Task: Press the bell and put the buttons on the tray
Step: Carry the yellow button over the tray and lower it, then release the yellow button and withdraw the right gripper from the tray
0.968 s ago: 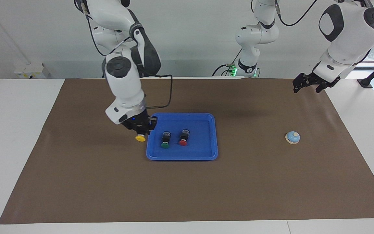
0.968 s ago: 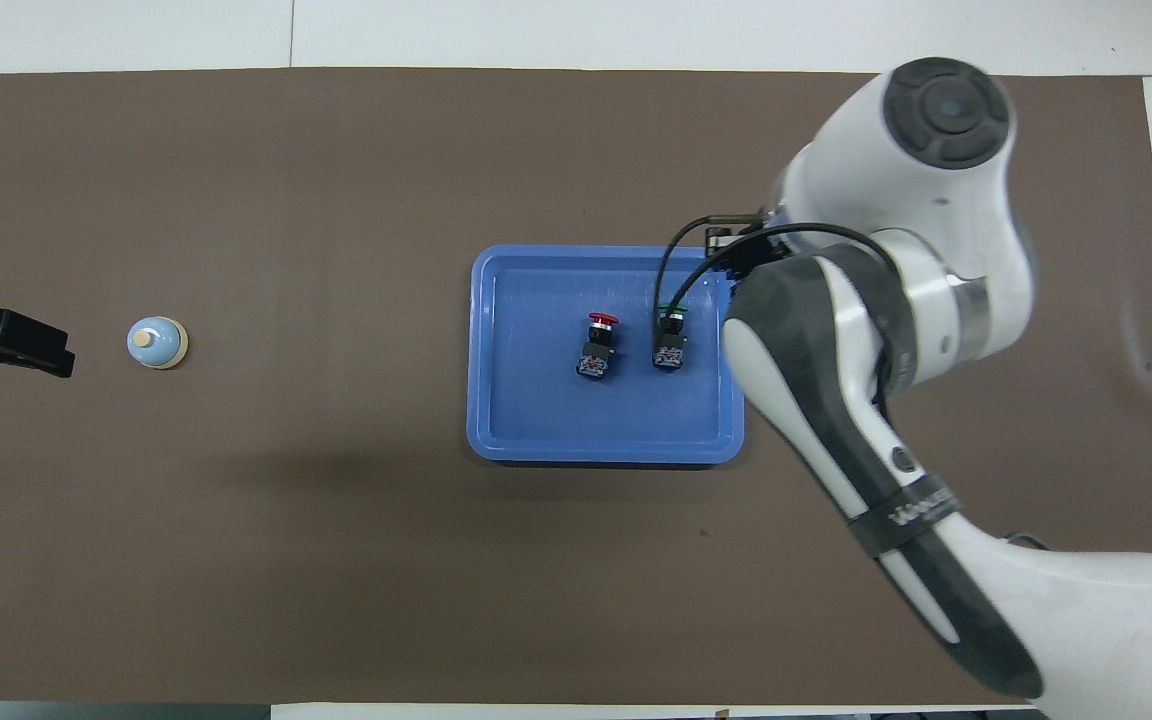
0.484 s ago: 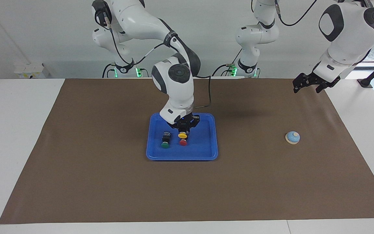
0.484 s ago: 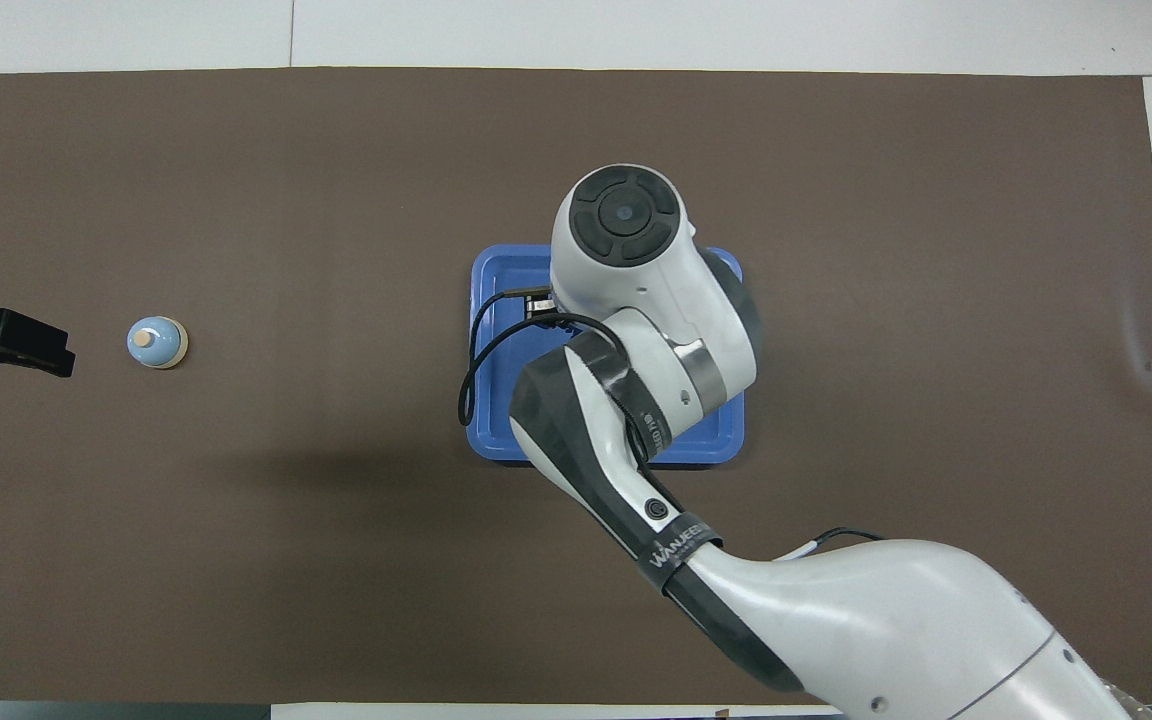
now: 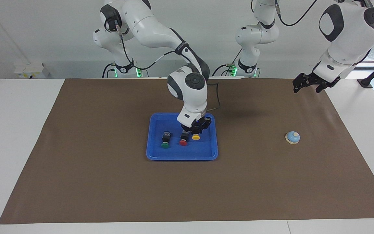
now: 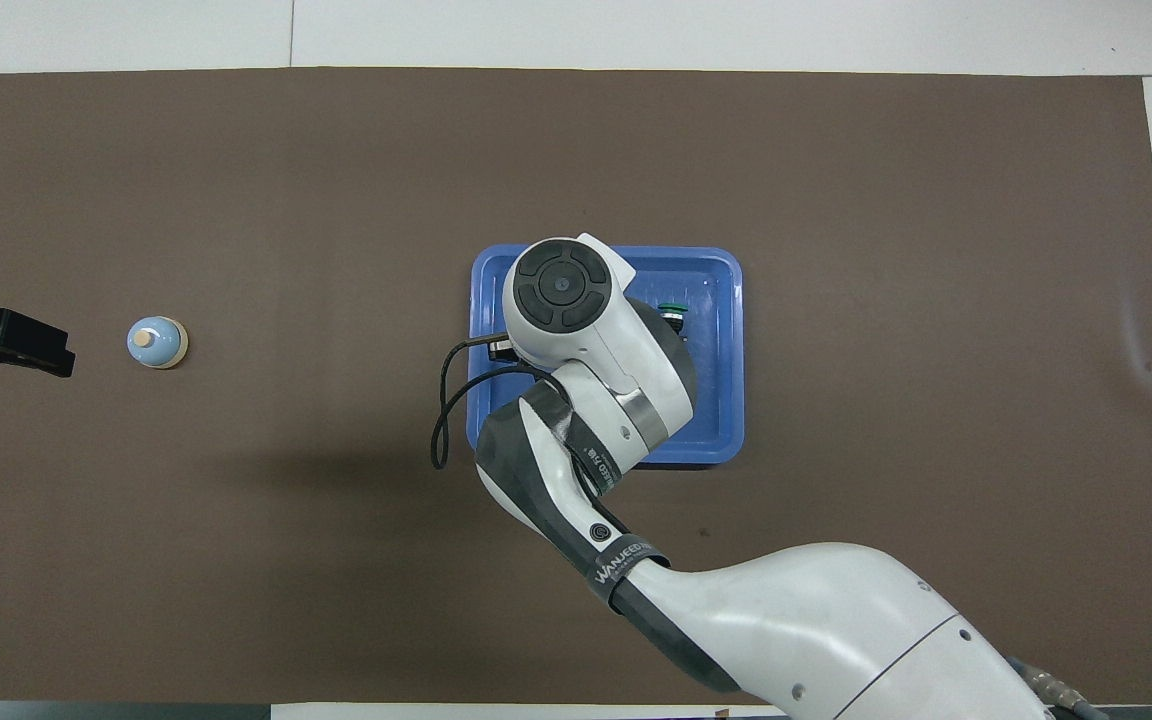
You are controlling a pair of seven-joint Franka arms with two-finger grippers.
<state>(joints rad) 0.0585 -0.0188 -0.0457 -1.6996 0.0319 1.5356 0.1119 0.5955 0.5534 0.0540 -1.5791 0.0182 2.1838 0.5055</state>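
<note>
The blue tray [image 5: 182,158] lies mid-table on the brown mat. The green button [image 5: 165,142] and the red button [image 5: 183,139] lie in it. My right gripper [image 5: 196,132] is low over the tray, shut on the yellow button [image 5: 196,137], beside the red one toward the left arm's end. In the overhead view the right arm hides the gripper, the yellow and red buttons; the tray [image 6: 726,400] and green button [image 6: 673,312] show. The bell [image 5: 292,137] stands on the mat toward the left arm's end. My left gripper [image 5: 306,87] waits raised, open, over the mat's end.
The brown mat [image 5: 109,182] covers most of the white table. The bell also shows in the overhead view [image 6: 156,342], with the left gripper [image 6: 6,340] beside it at the mat's end.
My right gripper has carried the yellow button from outside the tray's edge across the green and red buttons and lowered it toward the tray floor. The left arm has not moved.
</note>
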